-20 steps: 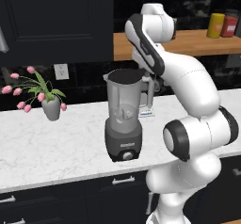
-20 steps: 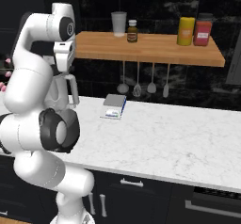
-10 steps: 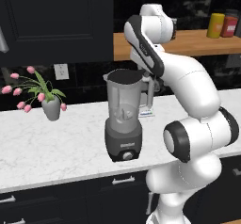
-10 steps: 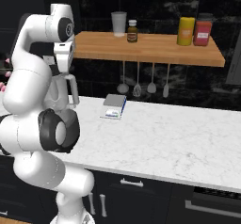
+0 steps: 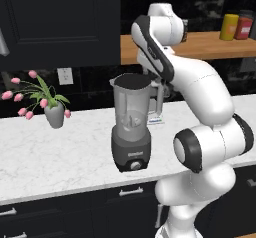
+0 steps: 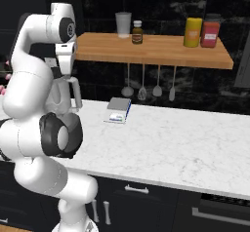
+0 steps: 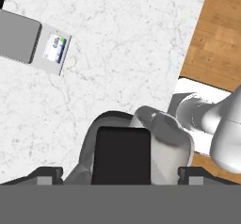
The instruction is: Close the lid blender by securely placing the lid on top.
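Note:
The blender [image 5: 131, 132] stands on the white marble counter [image 5: 60, 152], a dark grey base with a tall translucent jar. The black lid [image 5: 132, 80] rests across the jar's rim. In the hand view the lid [image 7: 122, 152] lies straight below my gripper [image 7: 120, 173], on the grey jar [image 7: 162, 138]. My fingertips [image 7: 47, 173] stand far apart at either side of the lid, open, with nothing between them. From the right base view the jar's handle [image 6: 74, 93] shows just under my hand.
A small kitchen scale [image 6: 118, 110] lies on the counter behind the blender. A vase of pink flowers [image 5: 54, 113] stands to the left. A wooden shelf [image 6: 156, 50] with jars and hanging utensils [image 6: 149, 87] runs close above and to the right of my hand.
My gripper has opened wide and let go of the lid, which stays on the jar. The arm has hardly moved.

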You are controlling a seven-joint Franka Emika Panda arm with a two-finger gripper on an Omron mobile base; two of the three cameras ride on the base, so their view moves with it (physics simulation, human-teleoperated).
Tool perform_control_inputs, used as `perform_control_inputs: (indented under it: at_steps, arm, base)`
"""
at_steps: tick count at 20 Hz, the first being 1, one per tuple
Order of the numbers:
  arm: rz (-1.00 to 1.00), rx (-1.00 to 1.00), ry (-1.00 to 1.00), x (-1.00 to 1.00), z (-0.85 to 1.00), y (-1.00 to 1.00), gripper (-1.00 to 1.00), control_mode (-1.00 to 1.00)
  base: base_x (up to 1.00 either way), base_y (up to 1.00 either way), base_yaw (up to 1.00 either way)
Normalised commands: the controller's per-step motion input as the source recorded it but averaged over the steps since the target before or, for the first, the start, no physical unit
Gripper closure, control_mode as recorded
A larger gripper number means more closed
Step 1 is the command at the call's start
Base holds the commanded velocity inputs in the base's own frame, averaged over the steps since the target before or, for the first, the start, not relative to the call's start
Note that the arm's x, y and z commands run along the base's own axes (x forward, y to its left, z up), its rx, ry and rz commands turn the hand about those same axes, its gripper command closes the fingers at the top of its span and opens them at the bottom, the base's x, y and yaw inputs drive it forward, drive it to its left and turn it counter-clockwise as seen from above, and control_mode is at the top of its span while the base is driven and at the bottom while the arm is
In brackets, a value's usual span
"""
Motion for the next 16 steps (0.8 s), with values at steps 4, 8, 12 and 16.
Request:
perform_control_inputs:
  at_steps: [4, 8, 12, 16]
  arm:
    - [0.00, 0.00, -0.11, -0.18, 0.29, 0.00, -1.00, -1.00]
    - [0.00, 0.00, -0.13, -0.25, 0.27, 0.00, -1.00, -1.00]
    - [-0.02, 0.00, -0.16, -0.65, 0.09, -0.10, -1.00, -1.00]
    - [-0.08, 0.00, -0.17, -0.95, 0.00, -0.44, -1.00, -1.00]
  base:
    - [0.00, 0.00, 0.00]
    - [0.00, 0.00, 0.00]
    - [0.00, 0.00, 0.00]
    - [0.00, 0.00, 0.00]
